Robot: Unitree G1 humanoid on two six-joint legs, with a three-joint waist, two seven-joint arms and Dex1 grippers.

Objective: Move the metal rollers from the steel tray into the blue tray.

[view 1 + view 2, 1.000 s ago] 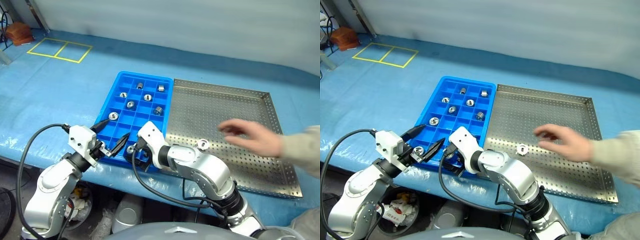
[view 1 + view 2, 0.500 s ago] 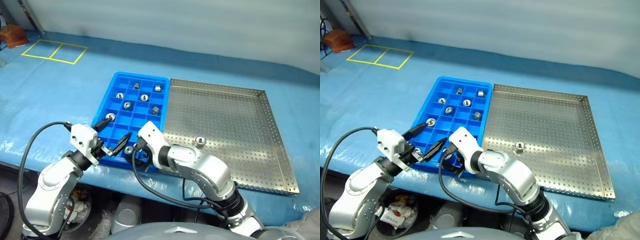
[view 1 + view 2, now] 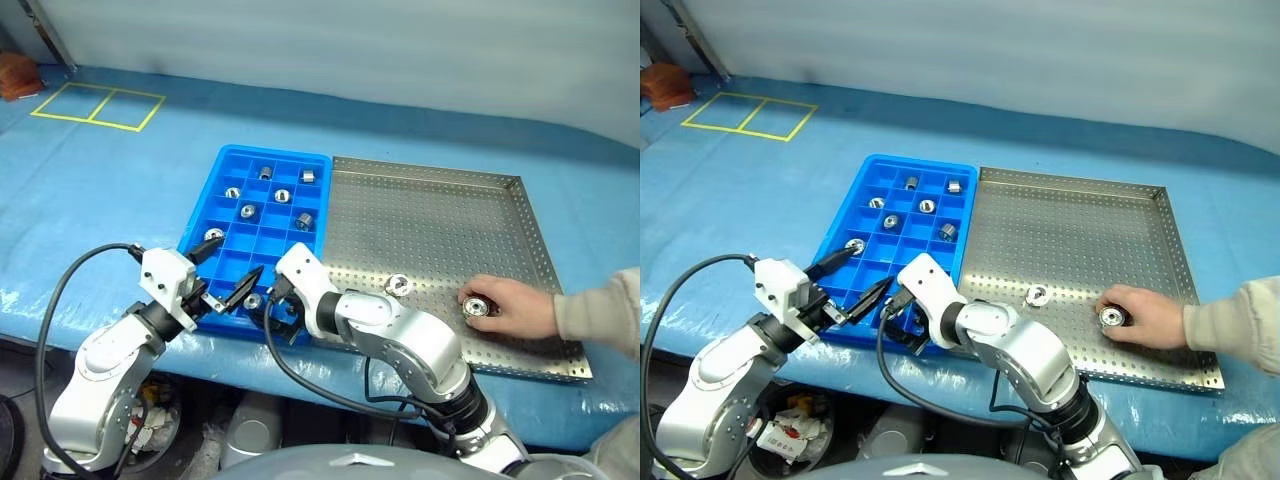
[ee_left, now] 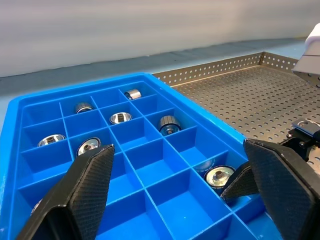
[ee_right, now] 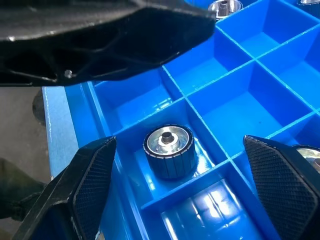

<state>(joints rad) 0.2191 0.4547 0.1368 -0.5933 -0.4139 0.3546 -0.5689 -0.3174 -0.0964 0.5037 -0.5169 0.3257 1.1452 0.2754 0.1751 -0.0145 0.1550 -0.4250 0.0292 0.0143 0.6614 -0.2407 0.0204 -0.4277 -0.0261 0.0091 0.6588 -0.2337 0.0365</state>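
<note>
Blue tray holds nine rollers; steel tray at 3 o'clock holds two. Both pincers gape, empty.

Blue tray at 10 o'clock of steel tray, edges touching. Person's hand covers one roller; another roller lies bare.

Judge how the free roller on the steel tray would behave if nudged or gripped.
The roller looks like solid polished metal, so probably rigid and heavy for its size. It rests flange-down on the steel tray, so a nudge would likely slide it; tipped over, its round body could roll. Its smooth surface may slip between fingers.
</note>
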